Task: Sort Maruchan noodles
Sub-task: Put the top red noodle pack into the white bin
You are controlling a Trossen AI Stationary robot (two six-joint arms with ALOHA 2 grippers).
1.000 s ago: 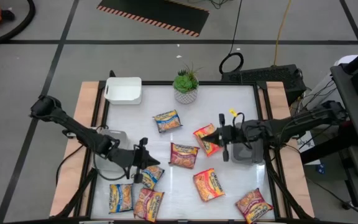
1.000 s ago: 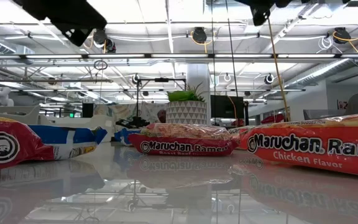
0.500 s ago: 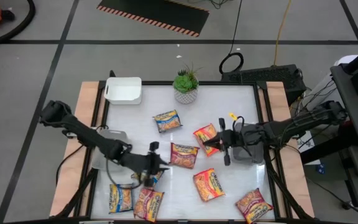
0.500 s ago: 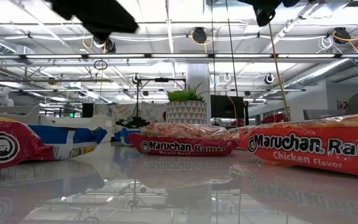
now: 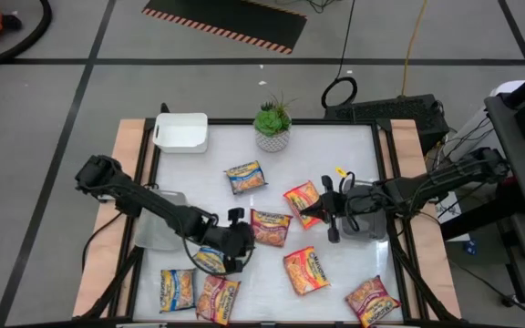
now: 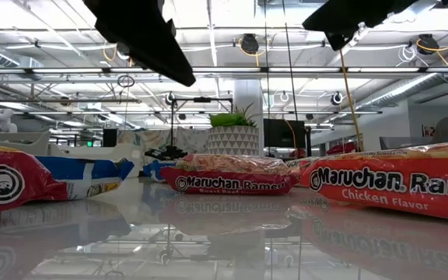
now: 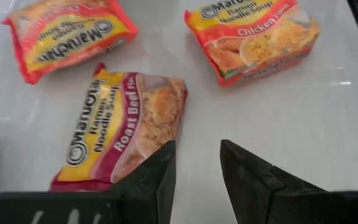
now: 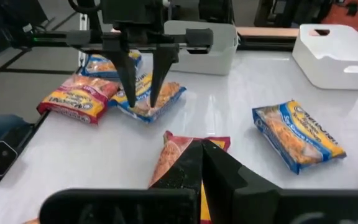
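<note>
1. The left gripper hovers over the near-middle of the table. Its fingers are parted by a narrow gap and hold nothing.
2. The beef packet lies flat just right of that gripper, about mid-table. The blue packet sits under the left arm's wrist.
3. Risk: in the left wrist view the gap lines up with the beef packet's edge, not its middle. Closing there would likely catch only a corner of film, and the packet could twist or drop out.
4. Risk: the gap looks narrower than the packet is wide. Coming down like this, a fingertip may land on the wrapper and shove it across the glossy table instead of straddling it.
5. Risk: the right gripper is near, just right of the beef packet. Its fingers are pressed together well above an orange packet; it does not pinch that packet. If both arms move inward, they could bump.
6. Risk: a low sweep of the left arm could drag the blue packet out of place.
7. Orientation: the beef packet lies face up. Its long axis runs roughly left to right, slightly skewed, with one short end toward the left gripper.
</note>
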